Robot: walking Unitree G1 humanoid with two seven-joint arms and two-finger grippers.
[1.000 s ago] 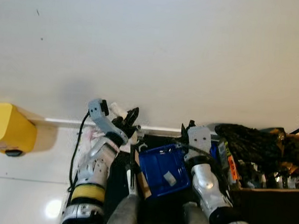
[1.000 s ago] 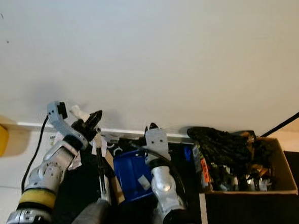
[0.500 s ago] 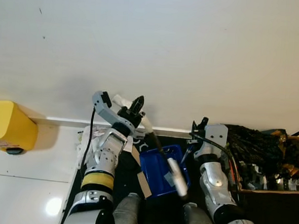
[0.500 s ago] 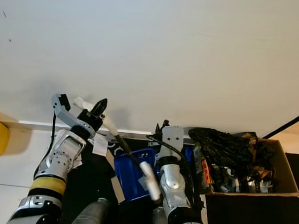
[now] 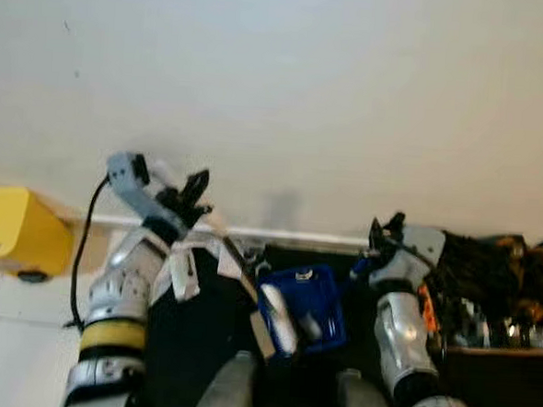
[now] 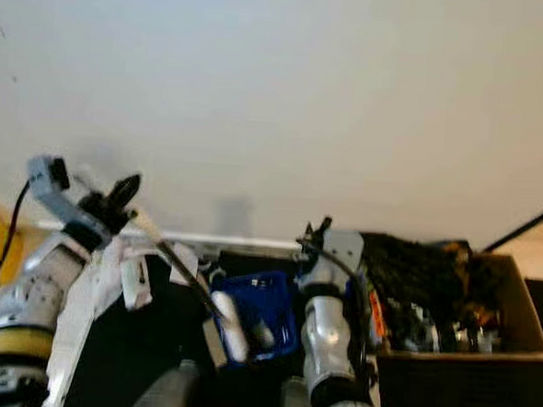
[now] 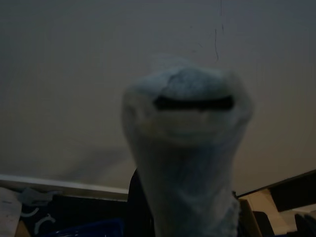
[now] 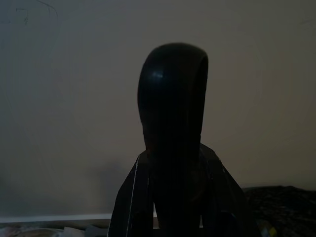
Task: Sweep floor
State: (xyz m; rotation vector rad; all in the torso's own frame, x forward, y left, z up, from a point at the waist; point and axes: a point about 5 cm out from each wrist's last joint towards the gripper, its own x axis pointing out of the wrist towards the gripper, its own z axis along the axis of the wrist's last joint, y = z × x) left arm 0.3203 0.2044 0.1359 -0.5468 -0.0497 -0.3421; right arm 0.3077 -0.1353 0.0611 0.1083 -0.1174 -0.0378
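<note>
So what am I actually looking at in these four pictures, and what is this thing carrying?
You are looking through a humanoid robot's own cameras. The two bright pictures come from its head, looking down past its silver arms at the foot of a pale wall. The two dark pictures come from cameras on its wrists, each looking along that arm's hand.

The left hand is closed on a long tool with a white grip. The tool slants down to a white end over the blue dustpan between the arms. The right hand appears to grip a dark handle, probably the dustpan's.

On the floor there is a yellow object on the left and a cardboard box of dark clutter on the right. A dark mat with paper scraps lies below.
</note>
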